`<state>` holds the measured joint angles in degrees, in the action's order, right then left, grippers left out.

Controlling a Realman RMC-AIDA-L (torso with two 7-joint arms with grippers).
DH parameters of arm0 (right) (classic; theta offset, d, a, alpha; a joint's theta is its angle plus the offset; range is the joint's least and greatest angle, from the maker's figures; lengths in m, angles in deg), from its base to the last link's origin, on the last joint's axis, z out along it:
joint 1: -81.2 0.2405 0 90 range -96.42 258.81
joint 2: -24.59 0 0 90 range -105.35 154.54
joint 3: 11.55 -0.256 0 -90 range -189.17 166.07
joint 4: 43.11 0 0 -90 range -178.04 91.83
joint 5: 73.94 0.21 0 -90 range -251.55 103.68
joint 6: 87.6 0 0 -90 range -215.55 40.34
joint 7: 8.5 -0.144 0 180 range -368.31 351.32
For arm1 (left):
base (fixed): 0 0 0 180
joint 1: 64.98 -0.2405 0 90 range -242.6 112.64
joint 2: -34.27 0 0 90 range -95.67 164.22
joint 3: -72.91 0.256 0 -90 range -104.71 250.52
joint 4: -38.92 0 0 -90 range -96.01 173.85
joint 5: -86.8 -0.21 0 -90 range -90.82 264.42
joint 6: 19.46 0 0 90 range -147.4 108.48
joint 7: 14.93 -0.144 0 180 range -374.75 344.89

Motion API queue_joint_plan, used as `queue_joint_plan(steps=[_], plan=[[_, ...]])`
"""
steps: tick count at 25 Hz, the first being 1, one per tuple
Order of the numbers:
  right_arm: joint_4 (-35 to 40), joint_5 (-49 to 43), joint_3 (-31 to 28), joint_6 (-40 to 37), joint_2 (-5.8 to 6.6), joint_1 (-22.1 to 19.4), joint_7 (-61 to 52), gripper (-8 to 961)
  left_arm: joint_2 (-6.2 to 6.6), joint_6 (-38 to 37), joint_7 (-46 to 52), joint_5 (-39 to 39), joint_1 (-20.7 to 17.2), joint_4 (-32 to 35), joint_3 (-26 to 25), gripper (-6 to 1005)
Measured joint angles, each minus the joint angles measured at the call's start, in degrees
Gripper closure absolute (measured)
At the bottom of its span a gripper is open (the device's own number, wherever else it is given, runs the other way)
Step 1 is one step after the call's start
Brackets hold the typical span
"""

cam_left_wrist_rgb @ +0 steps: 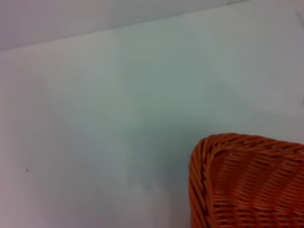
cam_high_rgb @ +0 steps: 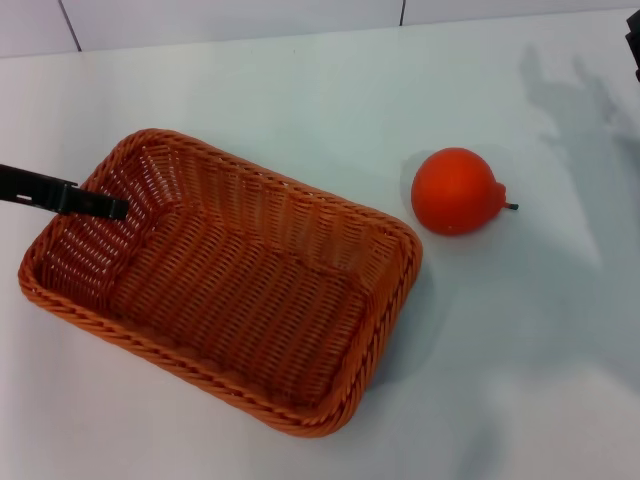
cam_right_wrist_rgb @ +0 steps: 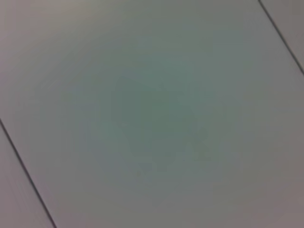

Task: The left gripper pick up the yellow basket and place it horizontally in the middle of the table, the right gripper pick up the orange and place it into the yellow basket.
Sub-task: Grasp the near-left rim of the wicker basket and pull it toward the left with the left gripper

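Note:
The basket (cam_high_rgb: 400, 282), an orange-brown woven wicker one, lies slanted on the left half of the white table (cam_high_rgb: 300, 90), and it is empty. One of its corners shows in the left wrist view (cam_left_wrist_rgb: 199, 180). My left gripper (cam_high_rgb: 118, 208) reaches in from the left edge as a slim black finger lying over the basket's left rim, with its tip inside. The orange (cam_high_rgb: 455, 190) sits on the table to the right of the basket, apart from it. Only a black sliver of my right gripper (cam_high_rgb: 634, 45) shows at the far right edge, well away from the orange.
The right arm's shadow falls on the table (cam_high_rgb: 575, 110) behind and right of the orange. The right wrist view shows only a plain surface with two dark seams (cam_right_wrist_rgb: 23, 171). Wall panels run along the table's far edge.

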<state>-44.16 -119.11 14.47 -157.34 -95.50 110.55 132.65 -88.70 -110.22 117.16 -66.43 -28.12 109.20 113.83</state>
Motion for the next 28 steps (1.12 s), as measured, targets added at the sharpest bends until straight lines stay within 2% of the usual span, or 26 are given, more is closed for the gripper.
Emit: queue_joint_plan(steps=[7, 19, 22, 28], plan=[[0.03, 0.00, -0.82, 0.78, 0.14, 0.00, 0.00, 278, -0.03, 4.02, 2.96, -5.19, 2.07, -4.78, 1.72, 128], [0.01, 0.00, -2.60, 2.33, 0.13, 0.21, 0.00, 279, -0.17, 3.03, 3.39, -5.56, 3.07, -4.48, 2.42, 226], [0.00, 0.00, -2.90, 2.47, 0.13, 0.19, 0.00, 279, -0.15, 2.89, 3.41, -5.48, 3.26, -4.63, 2.48, 420], [0.00, 0.00, -3.07, 2.50, 0.13, 0.20, 0.00, 279, -0.16, 2.78, 3.43, -5.68, 3.48, -4.77, 2.51, 693]])
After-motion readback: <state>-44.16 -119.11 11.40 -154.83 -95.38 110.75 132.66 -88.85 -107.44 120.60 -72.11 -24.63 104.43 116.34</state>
